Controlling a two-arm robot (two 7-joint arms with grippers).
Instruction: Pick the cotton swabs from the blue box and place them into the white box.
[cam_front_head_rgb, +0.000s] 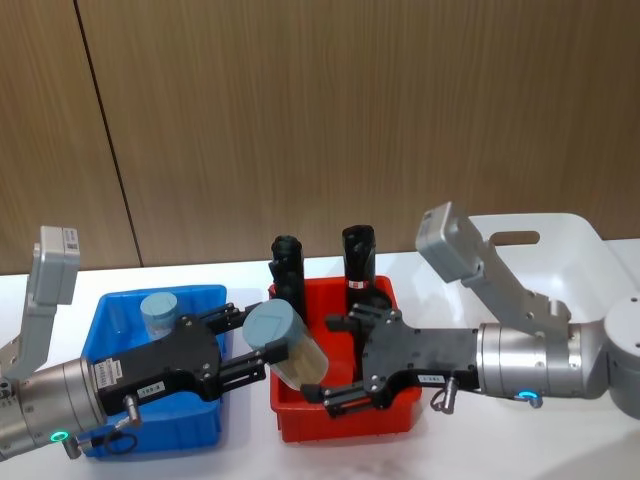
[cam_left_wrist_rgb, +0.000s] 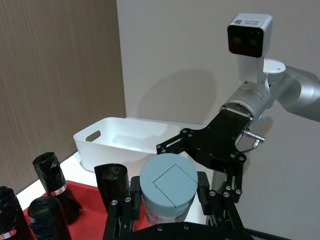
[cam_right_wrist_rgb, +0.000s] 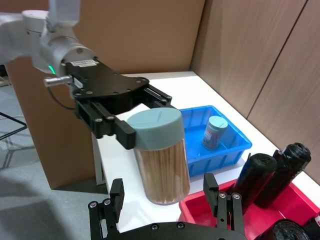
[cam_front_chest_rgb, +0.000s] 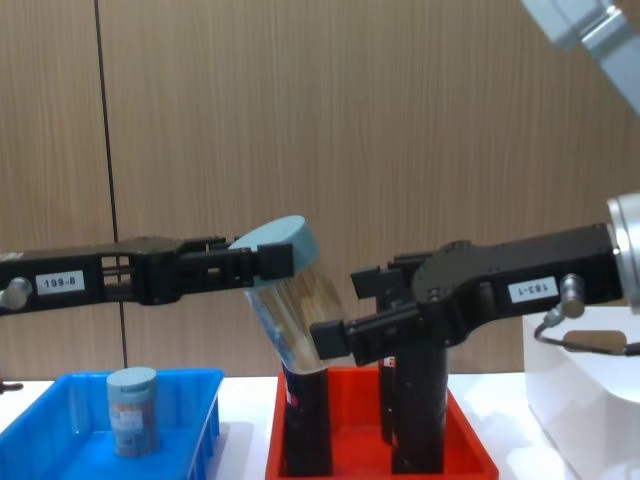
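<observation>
My left gripper (cam_front_head_rgb: 255, 345) is shut on the pale grey-blue lid of a clear jar of cotton swabs (cam_front_head_rgb: 298, 358). It holds the jar tilted in the air above the red tray's left part. My right gripper (cam_front_head_rgb: 337, 360) faces it from the right and is open, with the jar's lower end (cam_right_wrist_rgb: 162, 170) between its spread fingers (cam_right_wrist_rgb: 210, 192). A second, smaller jar stands upright in the blue box (cam_front_head_rgb: 160, 440) at the left. The white box (cam_front_head_rgb: 560, 250) sits at the far right, behind my right arm.
A red tray (cam_front_head_rgb: 340, 422) lies between the blue box and the white box. In it stand tall black rolls (cam_front_head_rgb: 288, 265), just behind and below the held jar. A wooden wall closes off the back of the white table.
</observation>
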